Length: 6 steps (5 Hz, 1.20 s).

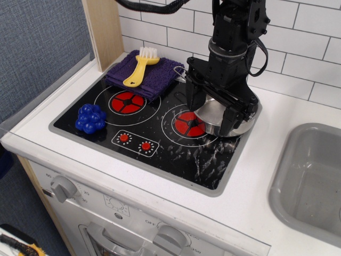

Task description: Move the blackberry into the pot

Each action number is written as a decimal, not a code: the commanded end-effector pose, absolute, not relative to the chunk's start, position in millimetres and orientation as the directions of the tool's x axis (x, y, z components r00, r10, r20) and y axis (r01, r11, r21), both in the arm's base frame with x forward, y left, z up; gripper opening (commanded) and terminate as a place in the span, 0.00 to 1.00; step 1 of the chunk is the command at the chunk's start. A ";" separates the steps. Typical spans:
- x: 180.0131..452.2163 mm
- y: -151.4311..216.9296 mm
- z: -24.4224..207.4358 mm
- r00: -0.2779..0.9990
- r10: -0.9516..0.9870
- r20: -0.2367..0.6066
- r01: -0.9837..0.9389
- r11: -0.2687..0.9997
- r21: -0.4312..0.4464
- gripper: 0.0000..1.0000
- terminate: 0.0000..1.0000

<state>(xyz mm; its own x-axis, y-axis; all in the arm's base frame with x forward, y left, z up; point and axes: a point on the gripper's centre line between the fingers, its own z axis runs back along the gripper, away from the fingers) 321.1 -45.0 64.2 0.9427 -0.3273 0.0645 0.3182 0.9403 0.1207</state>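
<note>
The blackberry [90,118] is a small glossy blue cluster of balls. It lies on the front left of the black toy stovetop [160,154], next to the left red burner [127,102]. The pot [212,128] is a shallow shiny steel pan at the right edge of the right burner, with a thin wire handle toward the back left. My black gripper [214,113] hangs right over the pot, its jaws spread apart with the pot's near side showing between them. It holds nothing. It is far right of the blackberry and hides much of the pot.
A purple folded cloth [152,77] with a yellow brush [139,68] lies at the back left of the stove. Red knobs [134,142] sit at the stove's front. A grey sink basin [311,176] is at the right. A wooden post [104,32] and tiled wall stand behind.
</note>
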 end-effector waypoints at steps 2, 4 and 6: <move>319.1 -5.8 71.5 0.969 -0.236 0.075 0.226 0.966 0.123 1.00 0.00; 277.2 92.1 86.4 0.993 -0.032 0.116 0.014 0.988 0.151 1.00 0.00; 263.9 141.7 72.3 0.997 0.012 0.073 -0.023 0.988 0.152 1.00 0.00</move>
<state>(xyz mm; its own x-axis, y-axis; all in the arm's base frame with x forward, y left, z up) 264.5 138.3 58.8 0.9994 0.0053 0.0331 -0.0096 0.9912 0.1319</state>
